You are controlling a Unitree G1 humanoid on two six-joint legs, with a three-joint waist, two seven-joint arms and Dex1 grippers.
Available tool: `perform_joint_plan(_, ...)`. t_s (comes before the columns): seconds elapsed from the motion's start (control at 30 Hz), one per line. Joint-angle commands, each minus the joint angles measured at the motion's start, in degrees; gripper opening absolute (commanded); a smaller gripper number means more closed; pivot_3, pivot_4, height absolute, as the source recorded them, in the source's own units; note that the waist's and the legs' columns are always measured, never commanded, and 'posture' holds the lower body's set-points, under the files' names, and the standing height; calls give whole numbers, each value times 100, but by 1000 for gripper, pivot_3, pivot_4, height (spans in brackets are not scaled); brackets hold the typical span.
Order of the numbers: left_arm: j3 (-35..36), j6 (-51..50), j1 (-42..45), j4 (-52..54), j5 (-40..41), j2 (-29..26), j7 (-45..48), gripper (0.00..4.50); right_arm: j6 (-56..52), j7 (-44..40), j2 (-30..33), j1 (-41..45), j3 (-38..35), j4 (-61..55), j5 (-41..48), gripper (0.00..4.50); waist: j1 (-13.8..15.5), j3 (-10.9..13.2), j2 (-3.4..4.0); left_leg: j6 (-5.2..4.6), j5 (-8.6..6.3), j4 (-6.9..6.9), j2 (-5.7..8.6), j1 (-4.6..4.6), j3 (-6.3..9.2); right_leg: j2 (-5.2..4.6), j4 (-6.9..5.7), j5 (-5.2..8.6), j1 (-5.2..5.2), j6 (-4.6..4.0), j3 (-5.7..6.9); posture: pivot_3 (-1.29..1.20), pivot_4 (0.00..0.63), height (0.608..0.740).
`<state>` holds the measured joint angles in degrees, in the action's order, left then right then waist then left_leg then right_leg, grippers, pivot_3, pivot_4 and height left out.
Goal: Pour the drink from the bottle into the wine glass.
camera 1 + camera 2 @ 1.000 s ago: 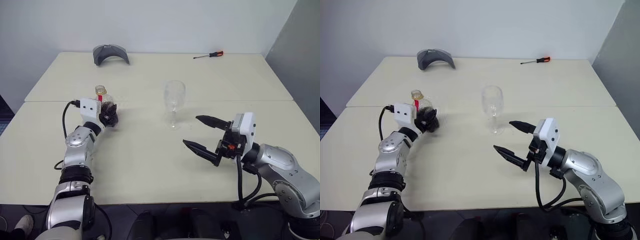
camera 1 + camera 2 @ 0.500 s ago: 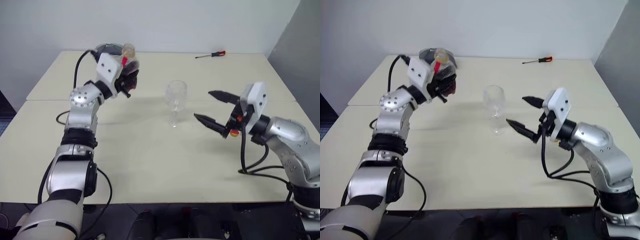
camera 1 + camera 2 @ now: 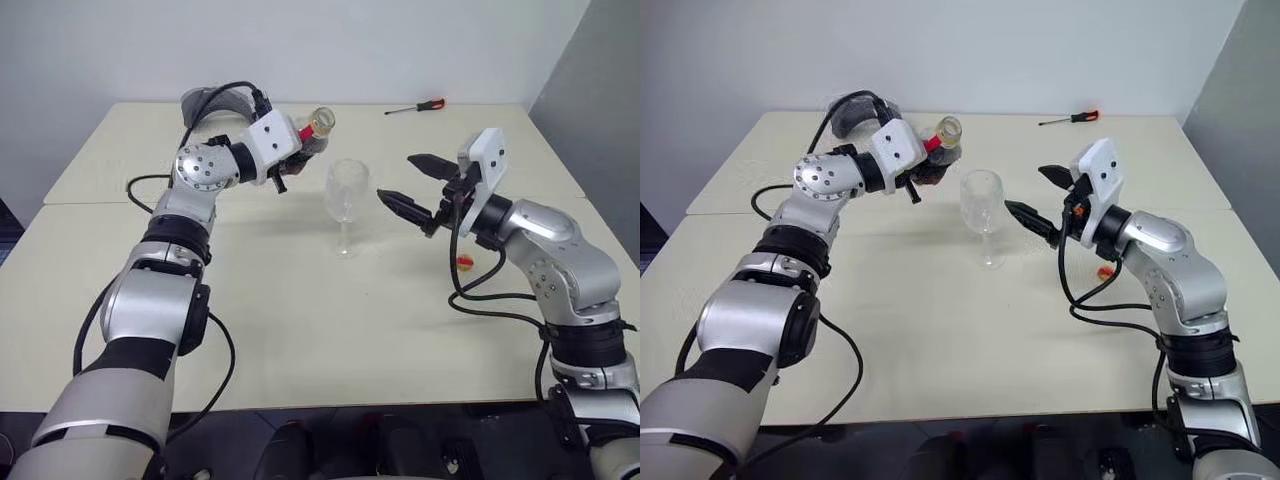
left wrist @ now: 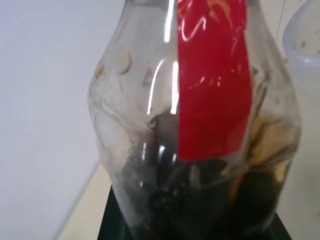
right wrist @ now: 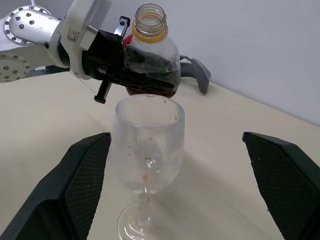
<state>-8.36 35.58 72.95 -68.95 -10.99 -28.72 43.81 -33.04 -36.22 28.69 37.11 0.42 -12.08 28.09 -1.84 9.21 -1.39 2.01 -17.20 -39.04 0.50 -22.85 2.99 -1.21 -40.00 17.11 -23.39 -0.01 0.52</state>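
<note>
My left gripper [image 3: 287,162] is shut on the bottle [image 3: 311,131] and holds it in the air, just left of and behind the wine glass [image 3: 345,193], at about rim height. The bottle is tilted, its uncapped neck [image 5: 149,20] pointing up and towards the glass. The dark drink [image 5: 150,83] sits low in the bottle's body. The glass stands upright on the table, with only small specks inside [image 5: 148,161]. My right gripper [image 3: 397,178] is open just right of the bowl, its fingers [image 5: 85,183] wide and pointing at the glass without touching it.
A small red-and-yellow cap [image 3: 465,263] lies on the table below my right forearm. A grey curved object [image 3: 216,99] and a red-handled screwdriver [image 3: 418,106] lie at the far edge. A seam [image 3: 100,202] divides the two tabletops [image 3: 300,320].
My left gripper has lifted the bottle off the table, swung it right to the glass and rolled it into a tilt. My open right gripper has risen and moved in beside the glass.
</note>
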Motion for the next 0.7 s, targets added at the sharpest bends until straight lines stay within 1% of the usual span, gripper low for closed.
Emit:
perform_joint_plan(0.03,-81,323,351,-92,-291,-177,-398,853,161,-53,-129,97,18,-20,-45,4500,1,0,0,0,0,0,1,0,0,-1,0,0,0,0,1,0,150,740)
perform_joint_plan(0.2,-364,692,471,-203,-757,-300,-600,853,225,-179,-319,174,114,70,-62,4500,0,0,0,0,0,0,1,0,2,-1,-1,0,0,0,2,0,150,740)
perform_joint_plan(0.3,-594,909,505,-231,-1105,-335,-881,853,219,-218,-416,210,96,141,1,4500,0,0,0,0,0,0,3,0,0,-2,-1,0,0,0,3,0,150,740)
perform_joint_plan(0.7,-1067,1260,732,-348,-1842,-489,-1702,853,238,-202,-528,177,108,126,-73,4500,-5,0,1,1,0,0,2,-1,0,-3,-4,0,-5,0,2,0,150,740)
